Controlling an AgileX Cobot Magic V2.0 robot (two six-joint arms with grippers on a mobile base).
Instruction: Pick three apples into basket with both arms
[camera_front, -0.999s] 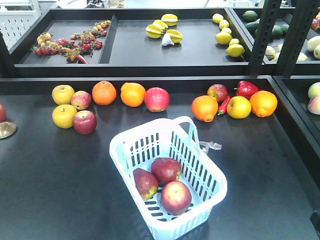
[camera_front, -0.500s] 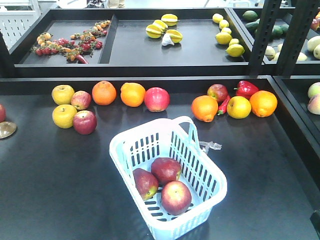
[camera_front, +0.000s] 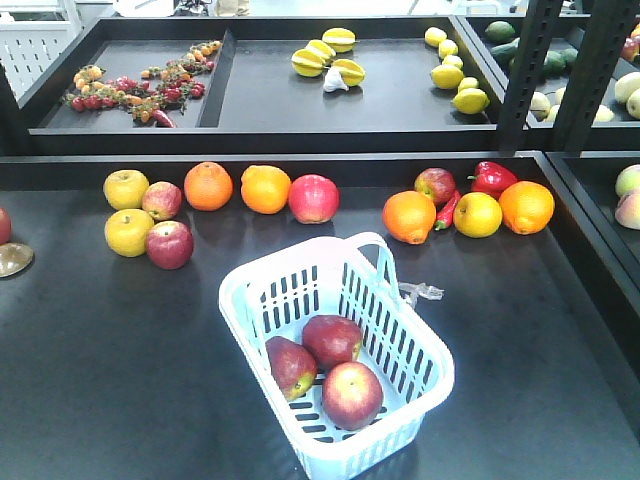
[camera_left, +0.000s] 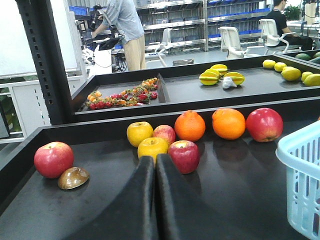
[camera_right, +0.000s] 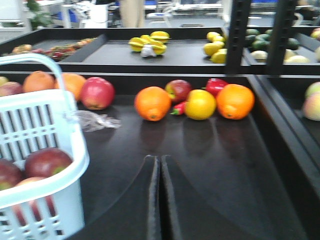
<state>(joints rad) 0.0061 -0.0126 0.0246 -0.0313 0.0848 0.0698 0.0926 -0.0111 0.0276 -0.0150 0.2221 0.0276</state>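
Three dark red apples lie together inside the pale blue basket (camera_front: 232, 305): one at the left (camera_front: 290, 366), one at the back (camera_front: 332, 340), one at the front (camera_front: 352, 394). The basket stands at the front middle of the black table, its handle (camera_front: 372, 243) up at the far end. My left gripper (camera_left: 154, 159) is shut and empty, low over the table, left of the basket (camera_left: 302, 172). My right gripper (camera_right: 160, 157) is shut and empty, to the right of the basket (camera_right: 47, 145). Neither gripper shows in the front view.
Along the table's back edge lie yellow apples (camera_front: 126, 189), red apples (camera_front: 170, 244), oranges (camera_front: 208, 186) and a red pepper (camera_front: 493, 178). Crumpled clear plastic (camera_front: 421, 293) lies by the basket's handle. A brown shell-like object (camera_left: 73, 178) sits far left. Black posts (camera_front: 527, 70) stand at the right.
A small dark part at the front view's lower right edge has dropped out of the frame. The basket, the apples and the other fruit have not moved.
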